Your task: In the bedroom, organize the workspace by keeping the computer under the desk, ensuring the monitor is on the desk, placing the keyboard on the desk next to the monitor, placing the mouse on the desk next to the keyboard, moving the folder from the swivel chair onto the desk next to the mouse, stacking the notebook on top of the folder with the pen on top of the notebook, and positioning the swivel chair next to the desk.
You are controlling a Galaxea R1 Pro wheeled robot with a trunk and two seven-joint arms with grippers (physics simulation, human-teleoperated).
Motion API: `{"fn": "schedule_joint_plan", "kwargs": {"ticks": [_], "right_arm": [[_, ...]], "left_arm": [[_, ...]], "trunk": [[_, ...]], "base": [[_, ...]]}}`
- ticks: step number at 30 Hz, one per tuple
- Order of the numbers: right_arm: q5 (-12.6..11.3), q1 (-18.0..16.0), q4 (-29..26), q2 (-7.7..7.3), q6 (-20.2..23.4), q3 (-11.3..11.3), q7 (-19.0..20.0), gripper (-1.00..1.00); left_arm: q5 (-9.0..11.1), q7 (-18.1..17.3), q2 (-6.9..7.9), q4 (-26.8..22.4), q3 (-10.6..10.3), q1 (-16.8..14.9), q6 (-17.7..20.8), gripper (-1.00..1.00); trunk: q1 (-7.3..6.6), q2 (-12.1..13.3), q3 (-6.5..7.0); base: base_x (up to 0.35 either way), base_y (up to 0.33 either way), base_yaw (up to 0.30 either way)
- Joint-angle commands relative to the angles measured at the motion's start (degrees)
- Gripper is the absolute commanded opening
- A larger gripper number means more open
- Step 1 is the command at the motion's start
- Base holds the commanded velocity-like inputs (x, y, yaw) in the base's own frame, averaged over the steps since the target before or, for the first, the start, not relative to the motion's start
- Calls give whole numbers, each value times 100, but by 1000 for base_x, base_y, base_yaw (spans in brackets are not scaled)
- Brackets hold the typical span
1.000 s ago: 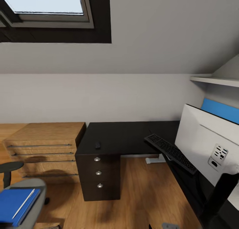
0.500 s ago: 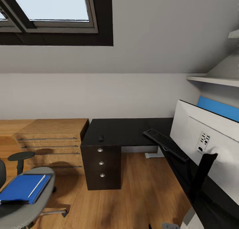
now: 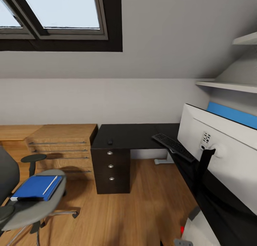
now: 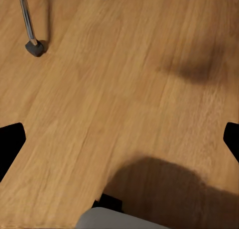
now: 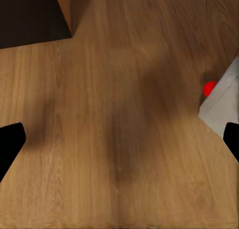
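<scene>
Head view shows the folder (image 3: pixel 35 187) lying on the swivel chair (image 3: pixel 34 206) with the pen (image 3: pixel 50 185) on top, so it needs carrying to the surface (image 3: pixel 130 136), where the keyboard (image 3: pixel 174 147), mouse (image 3: pixel 110 141) and monitor (image 3: pixel 214 149) sit. Both end effectors are spread wide, holding nothing, over the floor.

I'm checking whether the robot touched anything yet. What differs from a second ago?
Only the camera moved: the head view has pulled back, bringing more of the swivel chair and skylight into view. Nothing was grasped or released. The folder with the pen remains on the chair; the mouse, keyboard and monitor remain on the desk.
</scene>
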Motion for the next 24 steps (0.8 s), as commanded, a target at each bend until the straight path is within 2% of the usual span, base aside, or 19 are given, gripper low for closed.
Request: {"fn": "schedule_joint_plan", "kwargs": {"ticks": [1, 6, 11, 12, 15, 17, 19, 22, 23, 24], "right_arm": [[32, -3, 11, -2, -24, -42, -1, 100], [32, -4, 11, -3, -24, -42, -1, 100], [34, -7, -131, 12, -22, -24, -32, 100], [21, -8, -851, 19, 49, -30, -235, 100], [8, -8, -1504, 28, 247, -29, -557, 100], [7, -8, -2052, 58, 586, -25, -792, 100], [10, -8, -2888, 129, 1237, -21, -974, 100], [12, -8, -3542, 159, 1787, -23, -1040, 100], [13, -8, -3956, 170, 2144, -22, -1066, 100], [13, -8, -4152, 174, 2311, -22, -1076, 100]], "left_arm": [[-27, 5, -3, -12, 25, 4, -2, 100], [-26, 5, -3, -12, 25, 4, -2, 100], [-26, 3, -4, -12, 25, 4, -2, 100], [-26, 4, -6, -12, 25, 4, -2, 100], [-26, 3, -5, -12, 25, 4, -2, 100], [-25, 1, -7, -12, 25, 4, -2, 100], [-25, 0, -9, -12, 25, 4, -2, 100], [-30, -2, -10, -12, 25, 4, -2, 100], [-29, -1, -11, -12, 25, 4, -2, 100], [-28, 0, -11, -12, 25, 4, -2, 100]], "trunk": [[-3, -4, -5], [-3, -4, -5], [-3, -4, -5], [-3, -4, -5], [-3, -4, -5], [-3, -4, -5], [-3, -4, -5], [-3, -4, -5], [-3, -4, -5], [-3, -4, -5]], "base": [[-236, 0, 0], [-165, 0, 0], [-28, 0, 0], [0, 0, 0], [0, 0, 0], [0, 0, 0], [0, 0, 0], [0, 0, 0], [0, 0, 0], [0, 0, 0]]}}
